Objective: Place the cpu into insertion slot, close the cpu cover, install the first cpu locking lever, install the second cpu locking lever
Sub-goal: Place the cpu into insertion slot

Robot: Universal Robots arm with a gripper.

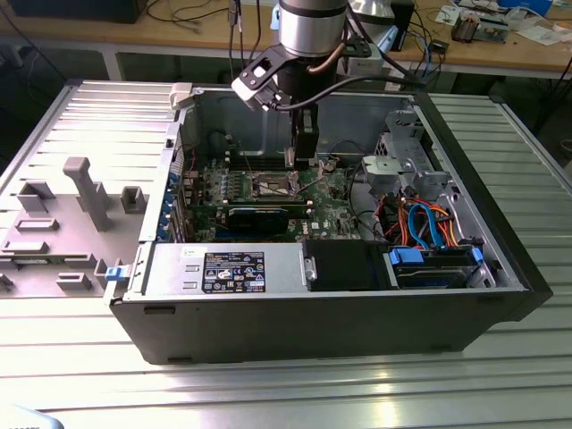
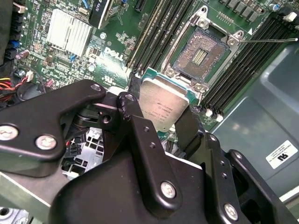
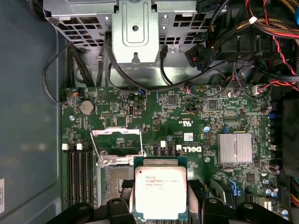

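My gripper [image 2: 159, 116] is shut on the cpu [image 2: 163, 105], a flat square chip with a silvery top and green rim, pinched by its two opposite edges. In the exterior view the gripper [image 1: 295, 154] hangs inside the open computer case, just above the green board. The insertion slot [image 2: 198, 56] lies open with its dark pin field bare, a short way from the cpu. In the first wrist view the cpu [image 3: 160, 186] overlaps one side of the slot [image 3: 112, 176]. The cpu cover [image 3: 117, 132] stands swung up behind it. A thin locking lever [image 2: 266, 40] sticks out beside the slot.
Black memory slots [image 2: 154, 28] flank the socket, and a finned heatsink [image 3: 236, 148] sits on the board. A metal drive cage [image 1: 402, 156] and blue and orange cables [image 1: 424, 223] fill the exterior view's right. Grey fixtures [image 1: 85, 192] stand outside at its left.
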